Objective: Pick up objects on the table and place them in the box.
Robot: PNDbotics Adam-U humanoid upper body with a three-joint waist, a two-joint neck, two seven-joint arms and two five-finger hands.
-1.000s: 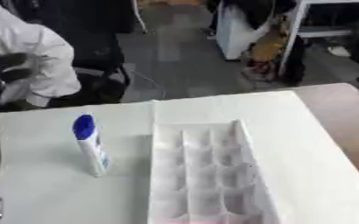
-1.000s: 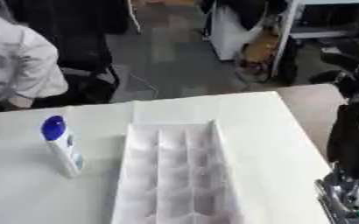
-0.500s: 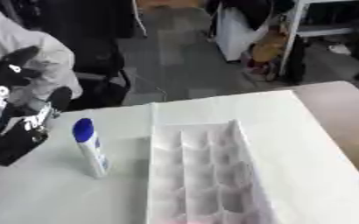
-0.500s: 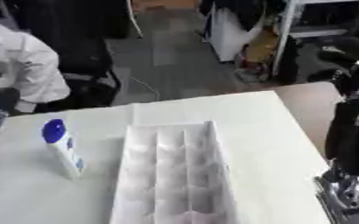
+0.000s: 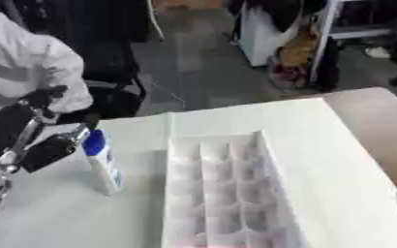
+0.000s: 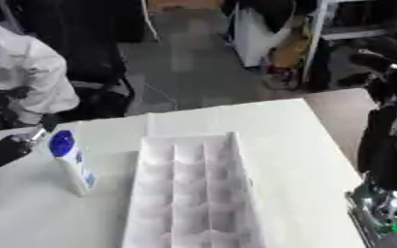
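A white bottle (image 5: 103,164) with a blue cap stands upright on the white table (image 5: 337,160), just left of the box. The box (image 5: 223,193) is a white tray split into several empty compartments. My left hand (image 5: 34,133) comes in from the left, open, its fingers spread; the thumb sits right beside the blue cap, and I cannot tell whether it touches. My right hand (image 6: 380,55) is raised at the right edge, well away from the bottle, fingers relaxed and holding nothing.
A person in a white top (image 5: 24,72) sits behind the table's far left corner, next to a dark chair. A brown surface (image 5: 380,116) adjoins the white table on the right. Floor and clutter lie beyond the far edge.
My left hand has swung right and down from the left edge until it is next to the bottle's cap. The bottle, box and right hand have stayed put.
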